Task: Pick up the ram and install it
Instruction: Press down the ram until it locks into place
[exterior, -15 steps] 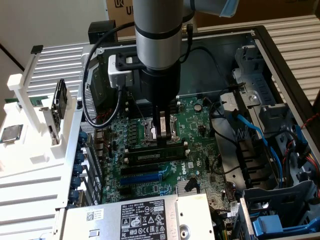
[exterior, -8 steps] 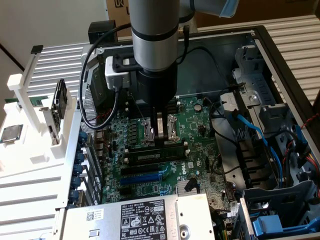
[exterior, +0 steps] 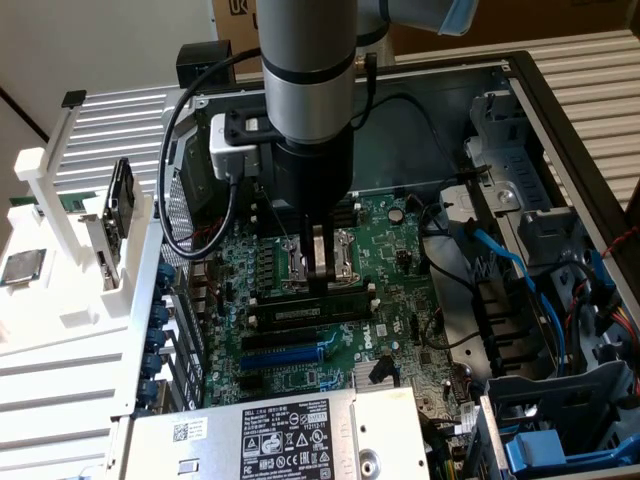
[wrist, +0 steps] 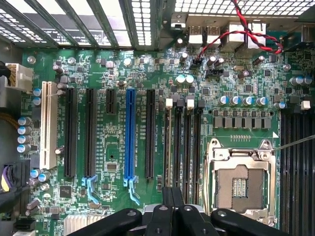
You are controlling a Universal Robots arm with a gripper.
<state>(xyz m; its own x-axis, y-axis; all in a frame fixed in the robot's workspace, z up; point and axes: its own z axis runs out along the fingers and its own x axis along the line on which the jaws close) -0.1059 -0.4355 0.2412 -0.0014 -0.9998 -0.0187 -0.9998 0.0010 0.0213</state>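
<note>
Black rating label point(exterior: 283, 432) on silver metal housing point(exterior: 392, 425): print too small to read. White barcode sticker point(exterior: 190, 431) beside it: illegible. Green motherboard point(wrist: 113, 147) silkscreen: unreadable.

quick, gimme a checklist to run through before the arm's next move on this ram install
1. tool shut: ok
2. tool low over the memory slots, next to the processor socket: ok
3. ram in its grip or seated in a slot: cannot tell
4. processor socket empty: ok
5. black cable clear of the slots: ok
</note>
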